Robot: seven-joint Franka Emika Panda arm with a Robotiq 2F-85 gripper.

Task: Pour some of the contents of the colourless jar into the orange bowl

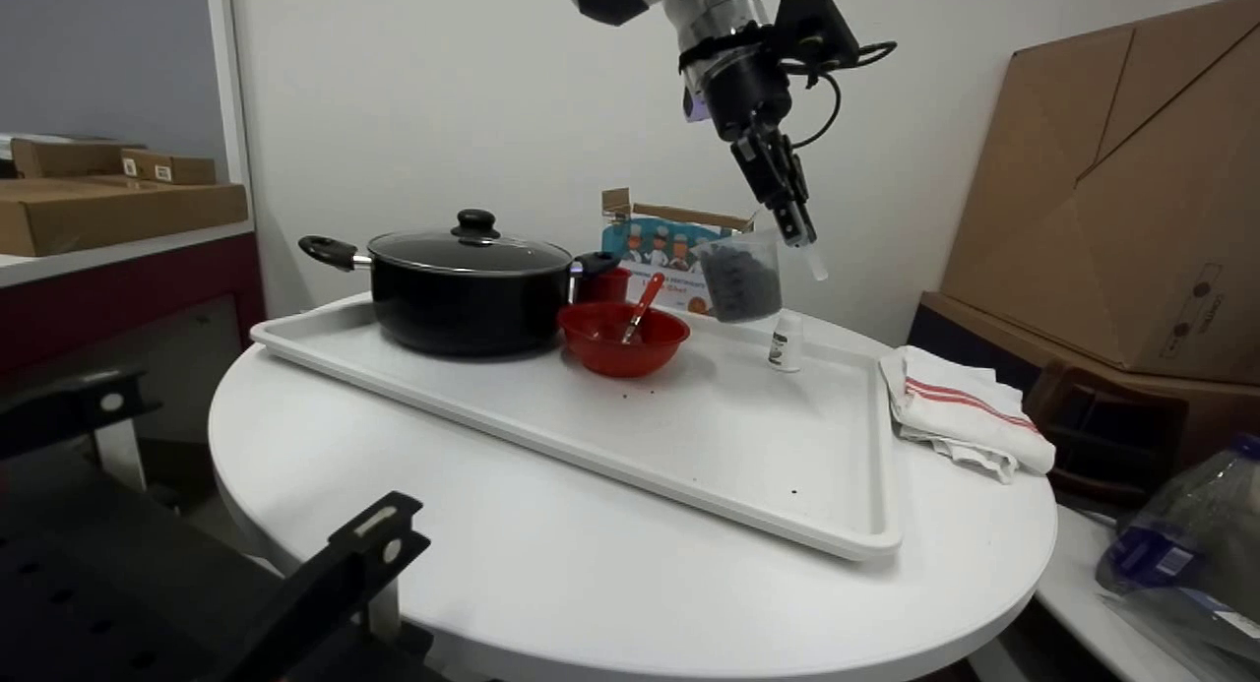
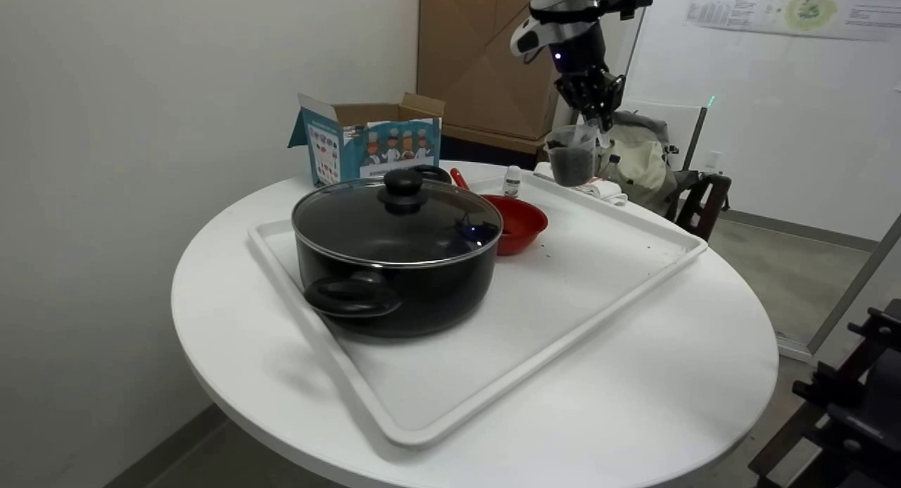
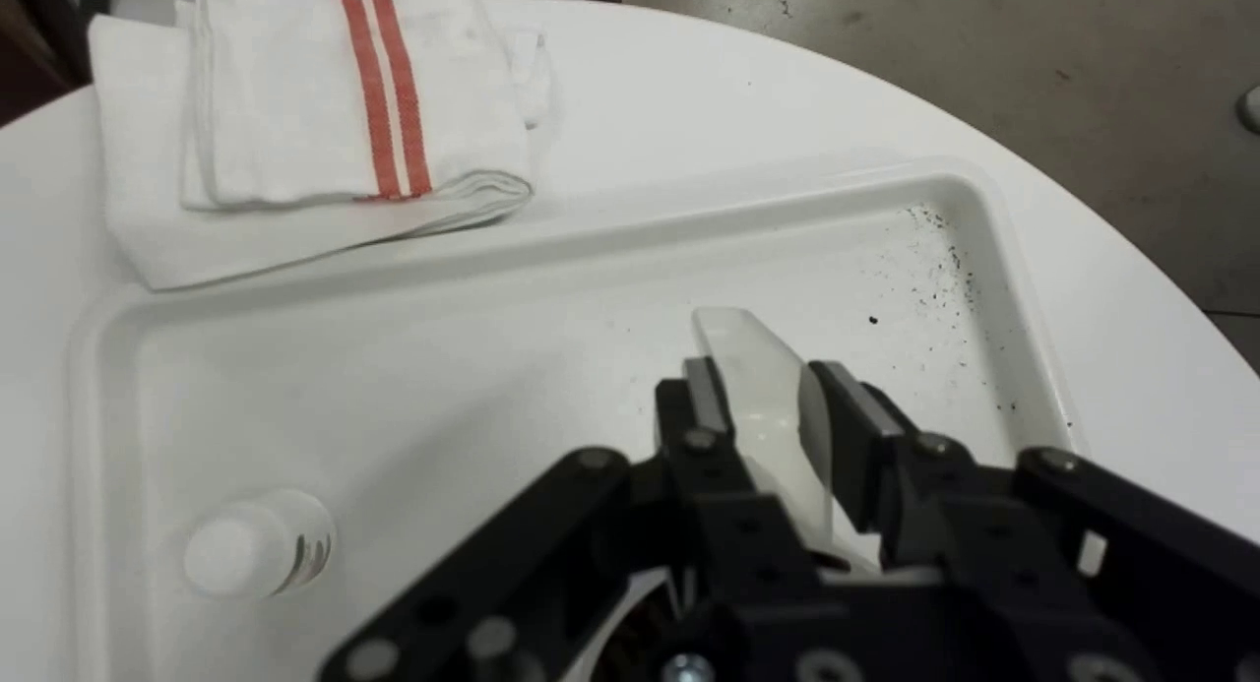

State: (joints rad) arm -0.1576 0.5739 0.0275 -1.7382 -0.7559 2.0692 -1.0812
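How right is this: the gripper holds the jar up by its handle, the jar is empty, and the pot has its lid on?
Not quite: the jar is not empty; both exterior views show dark contents in it. The rest stands: the gripper holds it up by its handle, and the pot has its lid on.

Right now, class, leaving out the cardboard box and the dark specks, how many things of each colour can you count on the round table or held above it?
Black: 1 (lidded pot)
Red or orange: 3 (orange bowl, red-handled utensil, partly hidden red item)
White: 3 (tray, small bottle, red-striped towel)
Colourless: 1 (jar held by the gripper)
Total: 8
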